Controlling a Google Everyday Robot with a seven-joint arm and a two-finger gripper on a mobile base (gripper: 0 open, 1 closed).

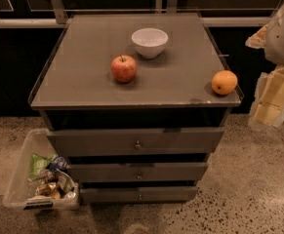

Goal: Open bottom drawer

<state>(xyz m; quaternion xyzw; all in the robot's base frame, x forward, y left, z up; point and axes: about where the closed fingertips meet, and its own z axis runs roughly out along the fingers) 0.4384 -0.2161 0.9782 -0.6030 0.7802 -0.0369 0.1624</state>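
Note:
The bottom drawer (139, 194) is the slimmest dark grey front of three, lowest on the cabinet, with a small round metal knob (139, 196) at its centre. Its front sits flush with the two above. The mid-sized drawer (138, 171) and the tallest top drawer (136, 141) are above it. My gripper (273, 104) hangs at the right edge of the view, beside the cabinet's right side and well above the bottom drawer, with pale yellowish parts showing.
On the cabinet top (83, 82) stand a white bowl (150, 42), a red apple (124, 68) and an orange (224, 82) near the right front corner. A clear plastic bin (22, 179) with snack packets sits on the floor at the left.

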